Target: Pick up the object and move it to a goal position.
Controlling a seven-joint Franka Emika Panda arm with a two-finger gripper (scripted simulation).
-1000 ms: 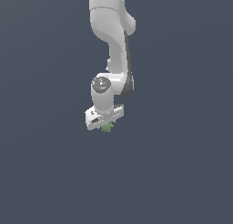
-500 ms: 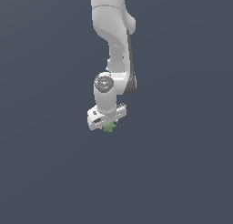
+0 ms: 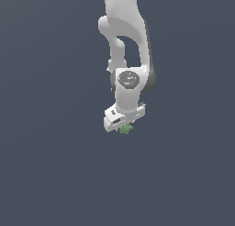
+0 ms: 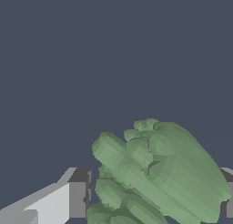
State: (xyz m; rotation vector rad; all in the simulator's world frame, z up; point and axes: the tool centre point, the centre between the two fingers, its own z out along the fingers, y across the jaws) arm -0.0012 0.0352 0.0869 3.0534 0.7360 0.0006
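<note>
The object (image 3: 125, 129) is a tiny lumpy matte green figurine that hangs just under the white hand of the arm, in the middle of the exterior view. My gripper (image 3: 124, 125) is shut on it from above. In the wrist view the object (image 4: 159, 168) fills the space between my two fingers, one grey-tipped finger (image 4: 76, 198) on one side and the edge of the other finger (image 4: 228, 198) on the other. My gripper (image 4: 154, 202) holds the object's lower part, which is cut off by the picture's edge.
A plain dark grey-blue ground (image 3: 50, 165) fills both views all around the arm. No other object, container or marker shows.
The gripper has moved towards the exterior view's right with the green object staying in it. The hand's height has hardly changed.
</note>
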